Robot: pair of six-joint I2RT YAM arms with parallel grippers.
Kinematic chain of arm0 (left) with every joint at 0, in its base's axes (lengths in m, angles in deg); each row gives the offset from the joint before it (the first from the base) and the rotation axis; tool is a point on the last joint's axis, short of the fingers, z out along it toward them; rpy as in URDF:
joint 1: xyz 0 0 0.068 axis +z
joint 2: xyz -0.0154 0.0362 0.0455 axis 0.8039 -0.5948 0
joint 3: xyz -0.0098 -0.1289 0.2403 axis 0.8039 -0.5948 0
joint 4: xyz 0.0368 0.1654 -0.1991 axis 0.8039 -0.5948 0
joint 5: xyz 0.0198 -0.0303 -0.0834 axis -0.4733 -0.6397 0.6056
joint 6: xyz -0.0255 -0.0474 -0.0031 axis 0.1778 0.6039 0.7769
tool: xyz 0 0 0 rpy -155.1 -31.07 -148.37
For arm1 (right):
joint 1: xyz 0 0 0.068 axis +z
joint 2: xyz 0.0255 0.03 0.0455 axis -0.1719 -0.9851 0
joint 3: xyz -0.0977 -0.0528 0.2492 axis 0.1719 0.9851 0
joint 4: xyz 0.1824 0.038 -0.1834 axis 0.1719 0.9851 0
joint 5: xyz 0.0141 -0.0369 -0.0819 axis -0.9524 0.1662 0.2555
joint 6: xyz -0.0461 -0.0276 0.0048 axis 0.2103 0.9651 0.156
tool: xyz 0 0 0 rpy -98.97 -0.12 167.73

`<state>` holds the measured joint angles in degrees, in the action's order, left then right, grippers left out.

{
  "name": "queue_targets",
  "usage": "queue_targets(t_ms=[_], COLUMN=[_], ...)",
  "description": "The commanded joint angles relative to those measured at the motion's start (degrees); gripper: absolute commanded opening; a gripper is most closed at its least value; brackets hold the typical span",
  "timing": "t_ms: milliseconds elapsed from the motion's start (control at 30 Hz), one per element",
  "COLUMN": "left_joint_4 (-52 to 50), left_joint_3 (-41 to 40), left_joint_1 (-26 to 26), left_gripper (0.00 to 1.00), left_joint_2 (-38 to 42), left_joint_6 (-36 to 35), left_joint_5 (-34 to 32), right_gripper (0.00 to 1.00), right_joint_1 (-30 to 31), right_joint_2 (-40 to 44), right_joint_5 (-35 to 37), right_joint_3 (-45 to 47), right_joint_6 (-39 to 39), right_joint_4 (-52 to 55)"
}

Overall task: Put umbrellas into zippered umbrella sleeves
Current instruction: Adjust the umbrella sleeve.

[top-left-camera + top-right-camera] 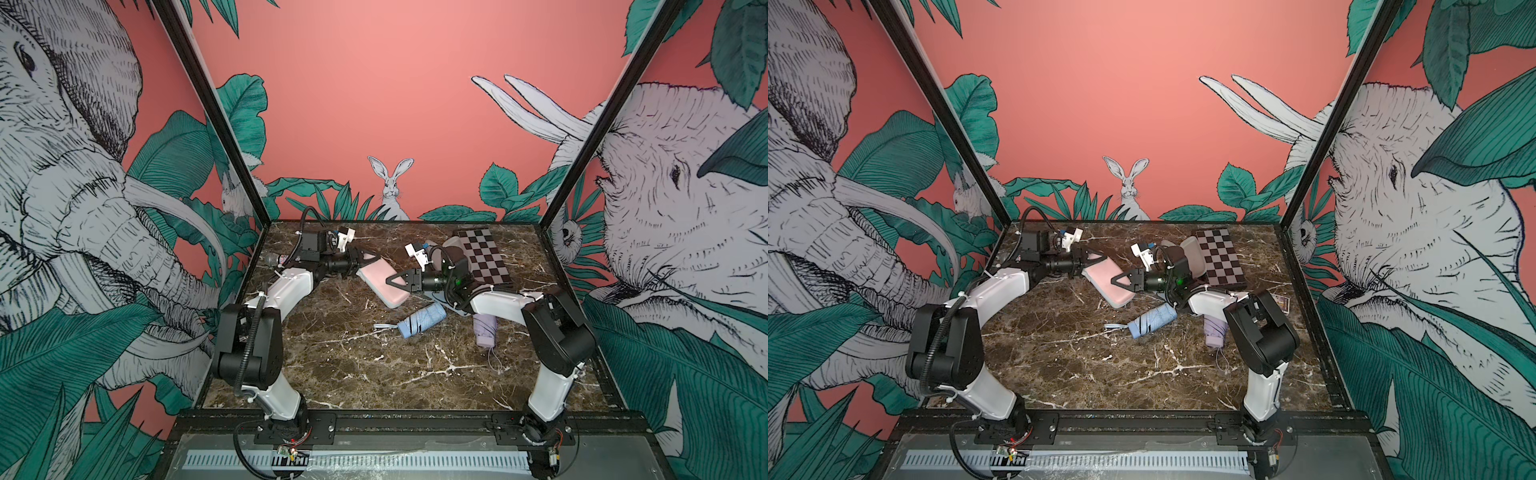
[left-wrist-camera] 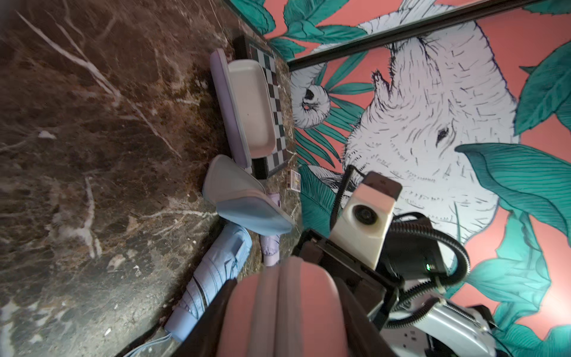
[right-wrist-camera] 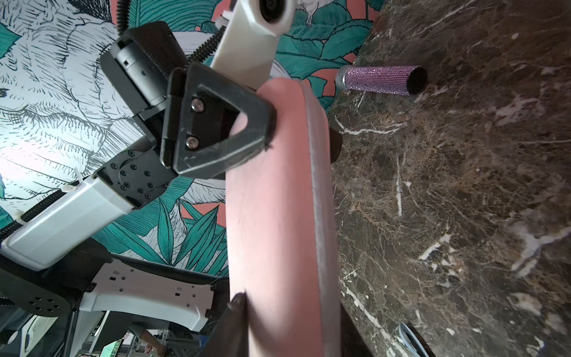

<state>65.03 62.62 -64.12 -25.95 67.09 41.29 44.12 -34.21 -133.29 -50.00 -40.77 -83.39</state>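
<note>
A shut pink sleeve (image 1: 380,284) hangs tilted over the middle of the marble table (image 1: 353,365), held by my right gripper while my left lets go. My left gripper (image 1: 368,262) is opening at its far end, a finger at each broad face (image 2: 278,309). My right gripper (image 1: 392,280) is shut on its near right part, one fingertip (image 3: 239,299) pressing the pink shell (image 3: 272,216). A blue umbrella (image 1: 422,320) and a lilac umbrella (image 1: 486,330) lie in front of it. An open lilac sleeve (image 2: 234,102) and an open blue sleeve (image 2: 244,197) lie at the back right.
A checkered board (image 1: 484,257) lies at the back right under the lilac sleeve. A glittery purple microphone (image 3: 383,80) lies at the table's left edge behind my left arm. A small card box (image 1: 1281,303) sits by the right wall.
</note>
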Motion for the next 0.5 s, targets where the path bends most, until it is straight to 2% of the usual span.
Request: queue_targets(t_ms=[0, 133, 267, 467], left_joint_4=[11.0, 17.4, 19.0, 19.5], left_joint_3=[-5.9, -17.7, -22.1, -25.1], left_joint_1=[-0.5, -2.2, -5.8, -6.0], left_gripper=[0.68, 0.85, 0.91, 0.88], left_joint_2=[10.4, 17.4, 19.2, 20.8], left_joint_6=[5.5, 10.0, 12.3, 14.5], left_joint_5=[-10.1, -25.8, -31.2, -34.9], right_gripper=[0.07, 0.06, 0.06, 0.05], right_joint_1=[1.6, 4.1, 7.3, 9.0], right_joint_2=[-1.4, -1.5, -0.9, -1.4], right_joint_5=[9.6, 17.6, 25.8, 35.9], right_joint_3=[0.0, -3.0, -4.1, -1.5], right_joint_6=[-7.4, -8.2, -6.9, -11.4], right_joint_4=[-9.4, -9.4, -8.6, -12.9])
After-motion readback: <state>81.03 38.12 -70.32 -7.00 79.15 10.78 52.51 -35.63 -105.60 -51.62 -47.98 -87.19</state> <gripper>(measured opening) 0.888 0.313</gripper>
